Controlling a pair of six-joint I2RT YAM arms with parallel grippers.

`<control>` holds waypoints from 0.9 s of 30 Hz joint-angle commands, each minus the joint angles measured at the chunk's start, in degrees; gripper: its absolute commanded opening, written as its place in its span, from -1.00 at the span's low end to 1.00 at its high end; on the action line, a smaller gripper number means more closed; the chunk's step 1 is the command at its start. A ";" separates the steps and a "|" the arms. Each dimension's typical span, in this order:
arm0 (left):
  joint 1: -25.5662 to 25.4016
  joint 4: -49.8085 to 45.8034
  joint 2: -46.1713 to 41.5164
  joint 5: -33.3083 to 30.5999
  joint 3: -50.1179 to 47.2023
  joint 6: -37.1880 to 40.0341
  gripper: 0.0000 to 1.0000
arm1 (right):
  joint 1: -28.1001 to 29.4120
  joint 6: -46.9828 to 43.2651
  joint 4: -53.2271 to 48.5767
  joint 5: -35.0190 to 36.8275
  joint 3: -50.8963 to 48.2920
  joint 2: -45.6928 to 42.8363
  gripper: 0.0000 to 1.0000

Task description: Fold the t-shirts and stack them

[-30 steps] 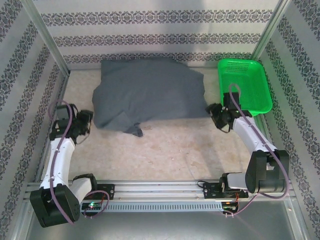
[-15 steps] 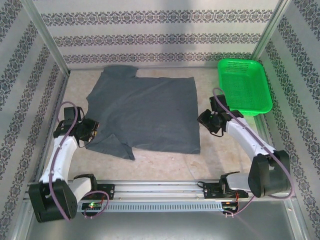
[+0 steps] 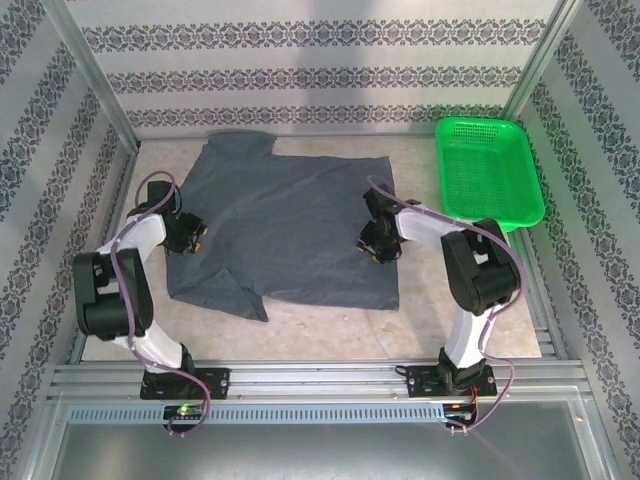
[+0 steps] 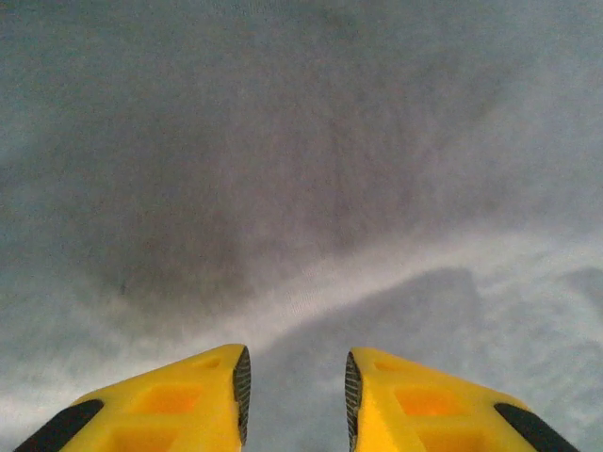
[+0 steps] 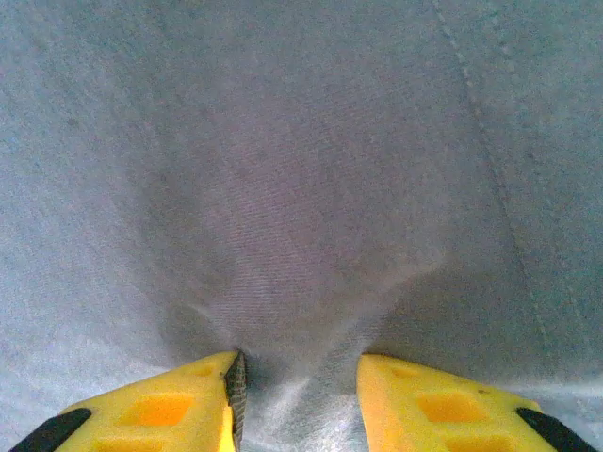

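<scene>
The dark slate-grey t-shirt (image 3: 290,225) lies spread flat in the middle of the table, one sleeve pointing to the near left. My left gripper (image 3: 190,236) sits at the shirt's left edge. In the left wrist view it (image 4: 297,400) is open just above the grey cloth (image 4: 283,169), nothing between its yellow fingers (image 4: 188,405). My right gripper (image 3: 375,245) rests on the shirt's right part, near the hem. Seen from the right wrist it (image 5: 297,400) is open and pressed into the cloth (image 5: 311,169), which puckers up between its fingers.
A green basket (image 3: 488,170) stands at the back right, just beyond the shirt's right edge. Patterned walls close in the back and both sides. Bare beige tabletop (image 3: 330,325) runs between the shirt and the front rail.
A second ago the shirt was farther back; it was then laid out flat. Both arms have since swung inward, and the right gripper now sits on the cloth.
</scene>
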 commanded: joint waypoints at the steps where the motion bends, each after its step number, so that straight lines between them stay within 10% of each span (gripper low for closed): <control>1: 0.30 0.98 3.73 0.63 1.25 2.56 -0.32 | -2.14 0.89 -8.56 3.59 5.53 5.38 -0.21; 17: -10.58 7.36 -3.58 2.11 -16.77 -8.15 -0.26 | -14.08 -4.89 -19.97 3.62 12.97 9.38 -0.13; 27: -16.91 -15.18 -11.01 -9.25 -4.37 2.96 0.00 | -12.77 -10.40 -19.34 4.98 12.41 -3.13 -0.02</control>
